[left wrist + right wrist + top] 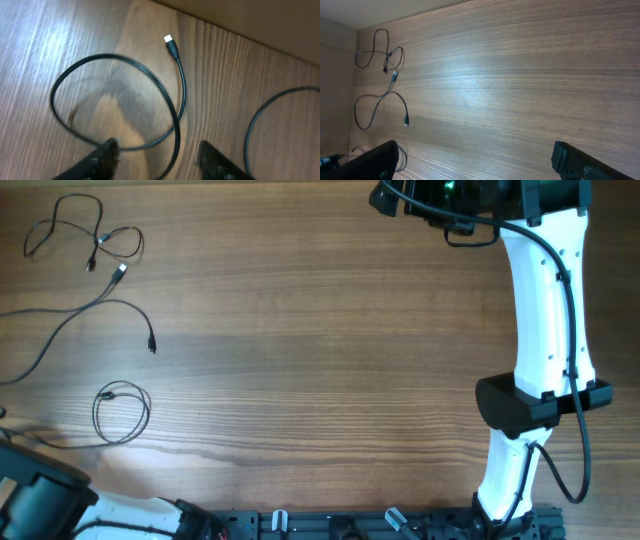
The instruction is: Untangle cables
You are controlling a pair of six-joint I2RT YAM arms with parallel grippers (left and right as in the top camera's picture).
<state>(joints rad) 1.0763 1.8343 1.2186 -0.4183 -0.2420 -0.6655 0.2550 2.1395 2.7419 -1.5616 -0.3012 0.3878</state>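
1. My left claw [159, 148] is open and grips nothing. It hangs low over the wooden table [330, 360], with 1 dark finger on each side of the near end of the coiled cable [107, 55].
2. I judge it sits that way so the wire runs between the fingers and closing them would pinch it. The wire is very thin and lies flat, so I would have to come right down to the wood.
3. That coil lies alone at the near left of the table, its pale plug tip [168, 39] pointing away from me. In the overhead view it touches no other wire.
4. The long cable [110, 301] trails in from the left edge and ends in a small plug, apart from the coil.
5. The bunch [100, 240] in the far left corner has loops that cross each other. It looks like the part left to separate.
6. My right claw [476, 150] is spread wide and empty, held high at the far side, well away from all the wires. I take that as keeping it clear of my left arm's work.
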